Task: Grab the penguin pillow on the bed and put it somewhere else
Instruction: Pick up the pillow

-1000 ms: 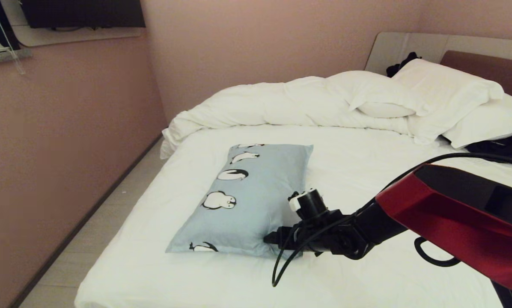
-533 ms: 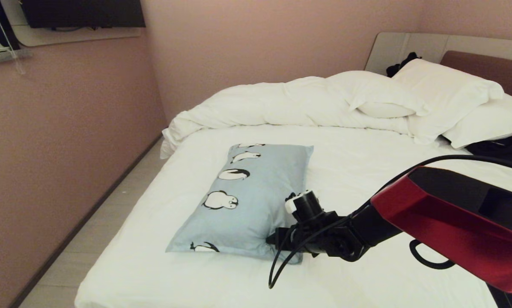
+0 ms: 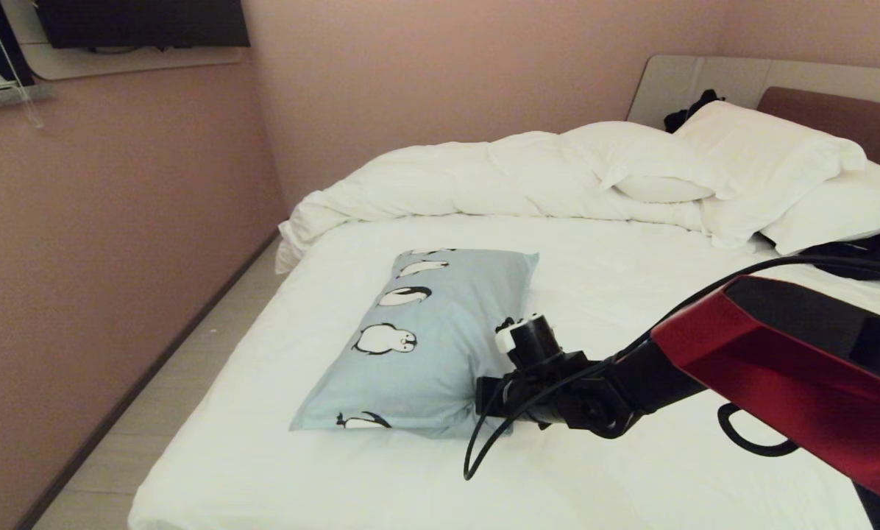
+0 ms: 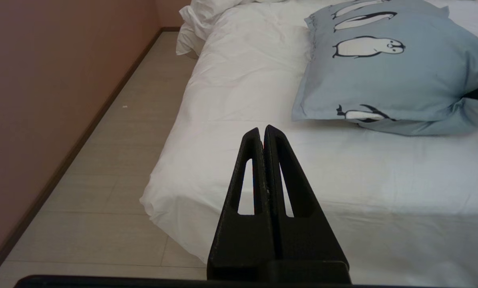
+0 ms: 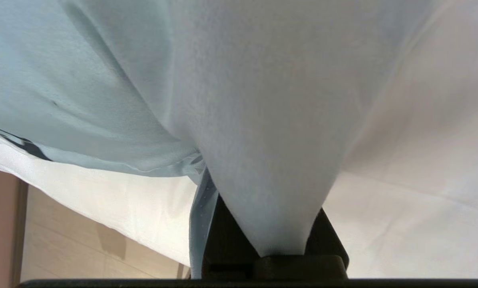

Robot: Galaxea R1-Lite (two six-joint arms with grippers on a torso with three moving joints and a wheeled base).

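The right gripper (image 3: 484,401) is clenched on the penguin pillow (image 3: 425,346) at its five-o'clock corner, mid-bed (image 3: 631,294), so the grasp looks made; next, lift clear without the cloth slipping.

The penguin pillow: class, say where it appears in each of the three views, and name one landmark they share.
Head view: penguin pillow left of centre on the bed.
Left wrist view: upper right.
Right wrist view: fills the upper part, pinched at the bottom.
Shared landmark: the white sheet.
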